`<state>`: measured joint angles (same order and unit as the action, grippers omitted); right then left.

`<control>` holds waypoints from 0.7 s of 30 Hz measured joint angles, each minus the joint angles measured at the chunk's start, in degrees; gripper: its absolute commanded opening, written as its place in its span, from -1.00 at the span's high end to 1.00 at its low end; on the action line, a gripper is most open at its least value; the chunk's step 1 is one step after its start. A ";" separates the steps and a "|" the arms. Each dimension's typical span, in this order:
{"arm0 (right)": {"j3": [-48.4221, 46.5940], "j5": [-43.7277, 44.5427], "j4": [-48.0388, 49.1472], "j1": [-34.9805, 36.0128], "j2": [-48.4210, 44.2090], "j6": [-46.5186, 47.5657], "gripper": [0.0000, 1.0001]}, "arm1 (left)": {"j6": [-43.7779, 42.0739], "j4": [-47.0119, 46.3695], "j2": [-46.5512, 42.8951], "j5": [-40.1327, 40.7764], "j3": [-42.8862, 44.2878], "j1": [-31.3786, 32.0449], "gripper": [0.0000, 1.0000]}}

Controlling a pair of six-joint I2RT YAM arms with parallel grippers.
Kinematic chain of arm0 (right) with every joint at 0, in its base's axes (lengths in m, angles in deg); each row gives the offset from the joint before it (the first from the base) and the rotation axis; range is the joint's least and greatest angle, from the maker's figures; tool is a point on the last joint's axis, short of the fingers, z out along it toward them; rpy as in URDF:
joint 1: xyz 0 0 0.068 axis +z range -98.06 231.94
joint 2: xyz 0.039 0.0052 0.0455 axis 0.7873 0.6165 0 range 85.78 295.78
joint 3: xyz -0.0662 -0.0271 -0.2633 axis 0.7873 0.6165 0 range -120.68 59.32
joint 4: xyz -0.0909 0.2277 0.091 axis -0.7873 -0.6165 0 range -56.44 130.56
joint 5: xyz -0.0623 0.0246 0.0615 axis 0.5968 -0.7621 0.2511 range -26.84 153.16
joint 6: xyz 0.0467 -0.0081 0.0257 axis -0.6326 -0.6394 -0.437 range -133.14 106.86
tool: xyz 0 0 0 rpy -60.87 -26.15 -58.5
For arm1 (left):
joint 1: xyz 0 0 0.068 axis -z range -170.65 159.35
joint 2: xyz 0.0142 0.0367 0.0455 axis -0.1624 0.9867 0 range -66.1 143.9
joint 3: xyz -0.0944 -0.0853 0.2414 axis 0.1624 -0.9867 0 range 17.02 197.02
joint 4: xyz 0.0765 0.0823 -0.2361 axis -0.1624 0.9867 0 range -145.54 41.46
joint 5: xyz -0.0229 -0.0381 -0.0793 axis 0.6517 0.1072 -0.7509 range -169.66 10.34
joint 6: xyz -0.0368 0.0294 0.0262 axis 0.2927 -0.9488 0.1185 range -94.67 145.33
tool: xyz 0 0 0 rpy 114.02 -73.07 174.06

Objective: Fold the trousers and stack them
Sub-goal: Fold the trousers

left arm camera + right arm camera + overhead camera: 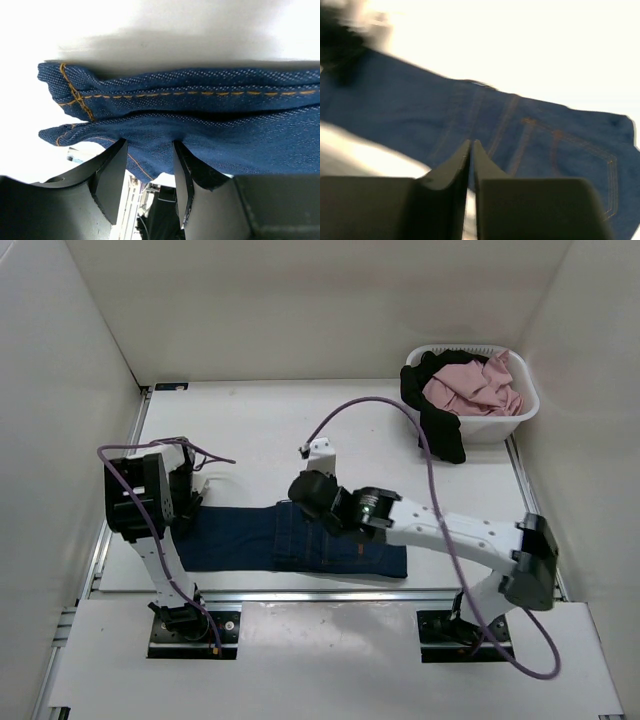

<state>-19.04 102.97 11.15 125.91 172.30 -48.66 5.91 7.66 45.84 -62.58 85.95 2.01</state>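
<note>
The trousers [335, 545], dark blue jeans with orange stitching, lie stretched left to right near the table's front edge. At their left end, my left gripper [193, 505] is part open around the leg hems. In the left wrist view a fold of denim [200, 110] fills the space between its fingertips [149, 145]. Over the middle of the trousers, my right gripper [303, 488] hovers shut with nothing in it. The right wrist view shows its fingers [471, 143] pressed together above the seat and a back pocket [560, 145].
A white laundry basket [520, 415] stands at the back right, holding a pink garment [470, 385]. A black garment [440, 430] hangs over its front rim onto the table. White walls enclose the table on three sides.
</note>
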 measured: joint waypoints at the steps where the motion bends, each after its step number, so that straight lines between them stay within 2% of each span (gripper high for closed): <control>1: 1.29 -1.25 0.87 -2.32 1.03 -0.33 1.00 | 0.00 -0.13 -0.11 -0.11 -0.11 -0.02 -0.09; 4: 2.64 -7.21 3.10 -7.67 10.82 -0.70 1.00 | -0.02 -0.26 -0.31 -0.17 -0.31 -0.11 -0.09; 8: 3.15 -15.43 2.95 -10.95 25.20 -0.74 1.00 | 0.00 -0.44 -0.81 -0.20 -0.85 -0.11 -0.09; 9: 2.12 -16.79 2.45 -11.37 25.03 -0.57 0.91 | -0.02 -0.46 -0.83 -0.20 -0.96 -0.15 -0.09; 10: 1.97 -17.68 2.34 -11.78 24.30 -0.42 0.40 | -0.04 -0.44 -0.90 -0.20 -1.18 -0.35 -0.09; 11: 2.05 -18.36 1.99 -12.33 23.30 -0.39 0.05 | -0.02 -0.44 -0.96 -0.22 -1.31 -0.44 -0.09; 13: 2.40 -18.80 0.35 -13.62 20.31 0.02 -0.32 | -0.02 -0.44 -1.18 -0.44 -1.66 -0.68 -0.09; 14: 2.99 -18.69 -0.15 -14.45 17.53 0.46 -0.60 | -0.02 -0.44 -1.29 -0.63 -1.75 -0.87 -0.09; 18: 8.00 -17.16 -1.03 -18.60 1.22 0.20 -0.96 | 0.00 -0.52 -1.99 -2.16 -1.95 -1.75 -0.09; 21: 16.20 -18.78 -0.35 -25.24 -12.96 -1.20 -0.99 | 0.00 -0.83 -2.86 -3.91 -2.21 -2.43 -0.09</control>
<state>-2.85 84.20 10.80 100.67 159.34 -49.87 5.91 6.83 42.98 -66.49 83.74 -0.41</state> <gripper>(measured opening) 0.989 0.543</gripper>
